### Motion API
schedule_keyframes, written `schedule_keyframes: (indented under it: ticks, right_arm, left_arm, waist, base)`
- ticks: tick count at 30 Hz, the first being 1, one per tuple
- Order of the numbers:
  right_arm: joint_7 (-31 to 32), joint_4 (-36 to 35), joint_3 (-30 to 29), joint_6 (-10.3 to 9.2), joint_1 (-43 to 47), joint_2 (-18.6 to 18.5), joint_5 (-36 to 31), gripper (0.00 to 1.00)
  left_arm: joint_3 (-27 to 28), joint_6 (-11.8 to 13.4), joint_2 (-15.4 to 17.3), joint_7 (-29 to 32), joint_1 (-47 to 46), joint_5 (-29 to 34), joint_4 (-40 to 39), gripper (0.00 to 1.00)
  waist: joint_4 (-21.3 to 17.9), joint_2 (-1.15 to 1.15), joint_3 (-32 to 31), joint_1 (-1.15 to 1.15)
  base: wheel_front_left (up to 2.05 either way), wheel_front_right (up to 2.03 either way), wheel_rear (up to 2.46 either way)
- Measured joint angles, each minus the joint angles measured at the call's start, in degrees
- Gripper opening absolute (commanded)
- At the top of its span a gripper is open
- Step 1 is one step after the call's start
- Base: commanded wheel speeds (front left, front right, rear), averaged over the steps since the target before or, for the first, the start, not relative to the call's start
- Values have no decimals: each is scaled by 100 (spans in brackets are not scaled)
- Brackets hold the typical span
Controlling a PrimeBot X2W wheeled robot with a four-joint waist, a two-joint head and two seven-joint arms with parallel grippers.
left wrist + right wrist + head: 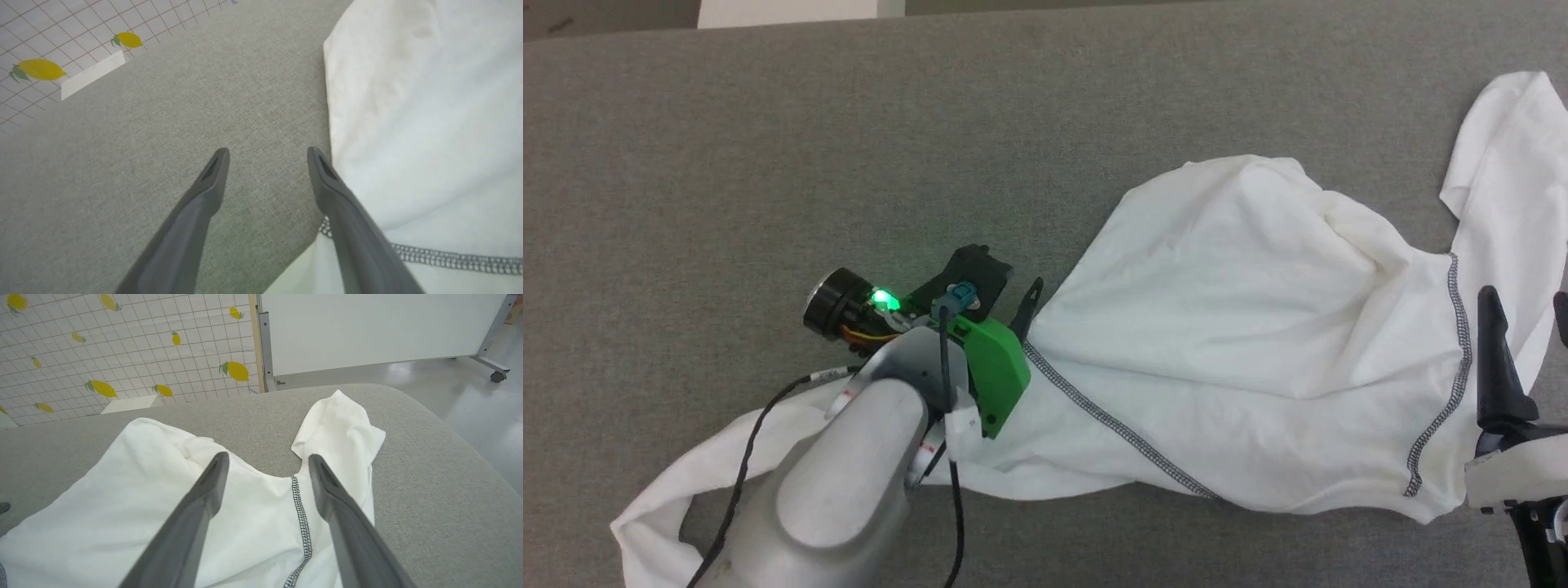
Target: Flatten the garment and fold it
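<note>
The white garment [1241, 327] lies wrinkled across the grey cushioned surface [768, 163], running from the lower left to the upper right. A grey-and-white stitched trim line [1111, 425] crosses it. My left gripper [267, 153] is open over bare surface at the garment's left edge [367, 122], with nothing between its fingers. One of its fingers [1031, 298] sits against the cloth by the trim. My right gripper [1525, 298] stands open above the garment's right part [245, 522], where a second trim line [302, 522] runs between its fingers, holding nothing.
A white box [130, 404] stands beyond the surface's far edge, in front of a lemon-print grid wall [122, 347]. A white panel on casters [367, 330] stands to the right. The surface's rounded edge [470, 449] drops to a grey floor.
</note>
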Motion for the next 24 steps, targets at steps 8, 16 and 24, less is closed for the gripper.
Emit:
schedule_keyframes:
  ticks: [8, 16, 24]
  right_arm:
    - [0, -15, 14, 0, -94, 0, -2, 100]
    - [0, -10, 78, 0, -131, 0, -2, 100]
    - [-1, 41, 156, 0, -195, 0, -2, 100]
  left_arm:
    - [-41, -219, -647, -337, -681, -250, 700, 100]
    - [-219, -282, -784, 92, -1008, -303, 1225, 100]
    - [-311, -494, -881, 430, -1342, -456, 1530, 0]
  waist:
    - [-187, 0, 339, 0]
    - [-268, 0, 523, 0]
    - [-316, 0, 520, 0]
  base:
    - [0, 0, 0]
    - [0, 0, 0]
    - [0, 0, 0]
